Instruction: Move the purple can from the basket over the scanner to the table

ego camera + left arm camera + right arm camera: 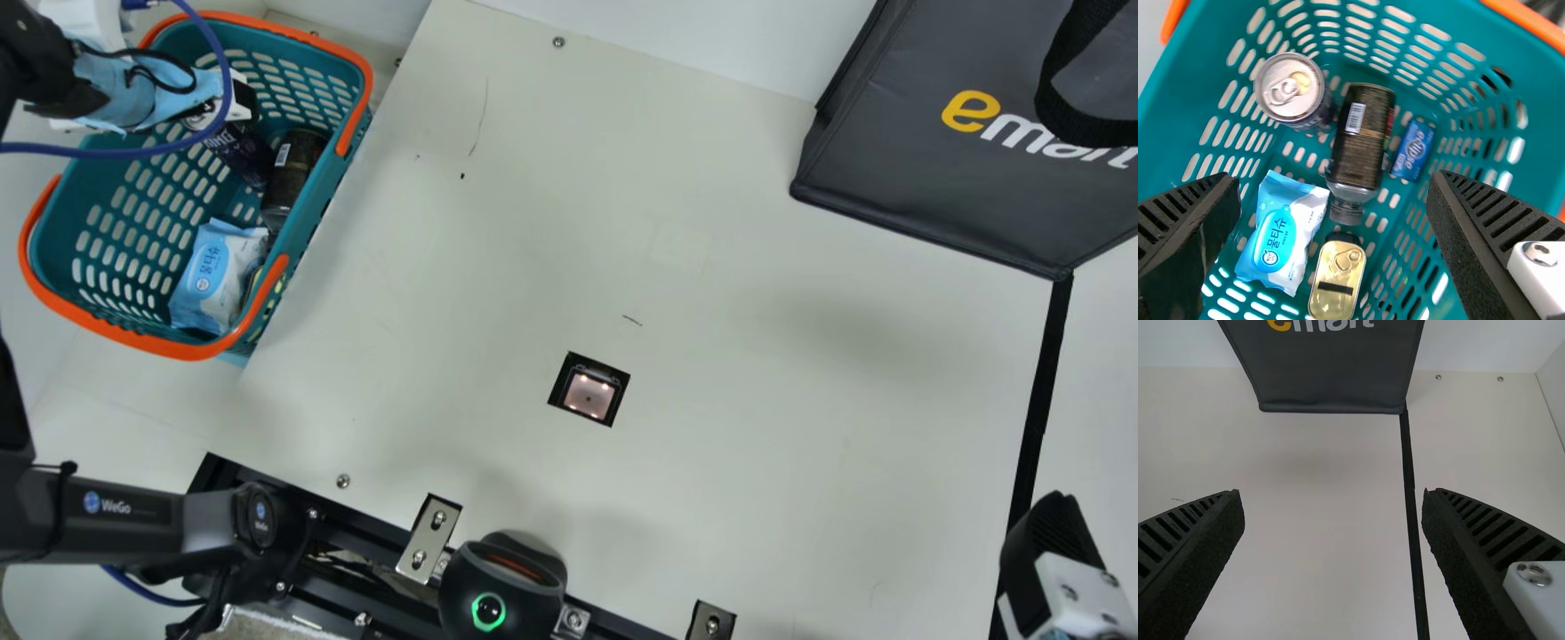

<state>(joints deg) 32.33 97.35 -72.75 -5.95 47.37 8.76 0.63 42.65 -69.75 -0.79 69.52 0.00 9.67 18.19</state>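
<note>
One purple can (1290, 90) stands in the basket (1205, 63), close beside a dark-labelled bottle (1358, 143). My left gripper (1335, 179) and right gripper (1333, 496) are wide; I'd centre the left over the can, ease one finger down between it and the bottle, then squeeze lightly.

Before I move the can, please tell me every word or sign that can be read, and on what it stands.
"emart": dark grey fabric bag.
"WeGo": black and grey left arm, two places.
"물티슈": light-blue and white soft packet.
Too small or blurred to read: print on the purple can with silver top, dark brown bottle and small blue pack.
</note>
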